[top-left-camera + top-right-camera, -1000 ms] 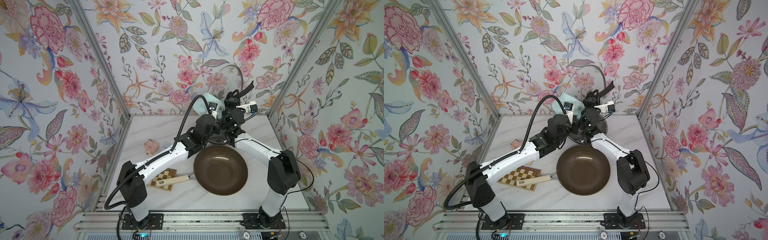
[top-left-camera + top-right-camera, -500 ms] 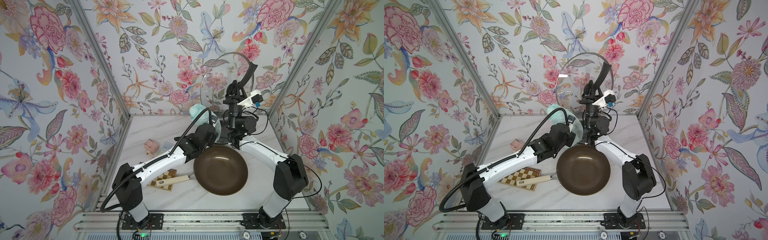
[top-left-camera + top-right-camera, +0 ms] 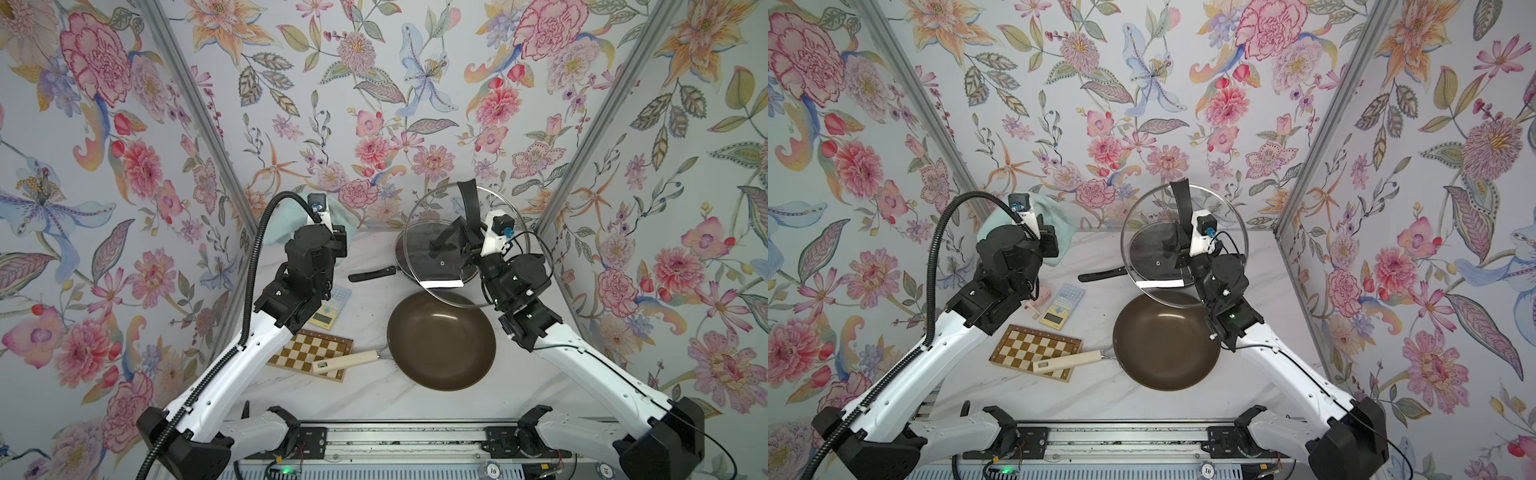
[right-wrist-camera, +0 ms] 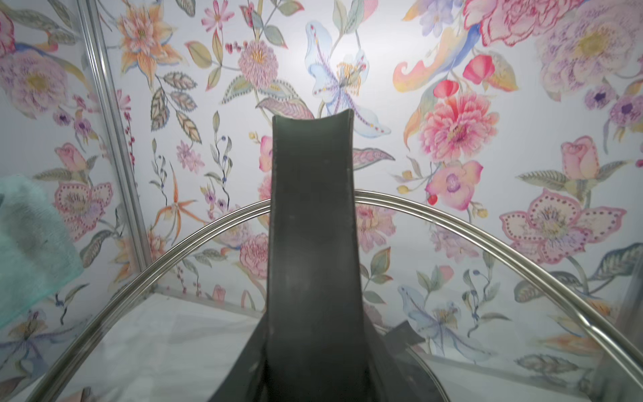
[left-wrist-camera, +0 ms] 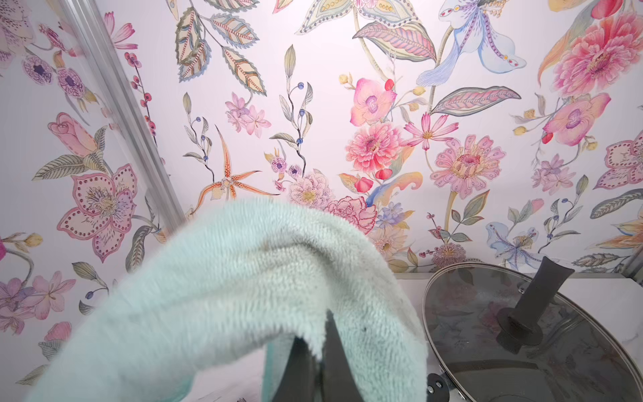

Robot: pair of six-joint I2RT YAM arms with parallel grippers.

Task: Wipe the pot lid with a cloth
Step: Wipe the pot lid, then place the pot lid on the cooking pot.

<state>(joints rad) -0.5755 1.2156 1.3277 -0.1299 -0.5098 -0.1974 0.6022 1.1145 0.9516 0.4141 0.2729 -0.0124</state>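
Clamped tight, the left gripper [image 5: 322, 351] pinches the cloth [image 5: 243, 278], which drapes over its fingers (the terry nap fills much of the left wrist view), held up beyond and left of the frying pan [image 3: 440, 340], well apart from it. Left of the pan lie a calculator [image 3: 330, 305] and a chessboard [image 3: 309, 353]. Above the pan's far edge the pot lid [image 3: 436, 262] hangs tilted, its black handle [image 4: 313, 243] squeezed between the jaws of the right gripper [image 3: 467, 245].
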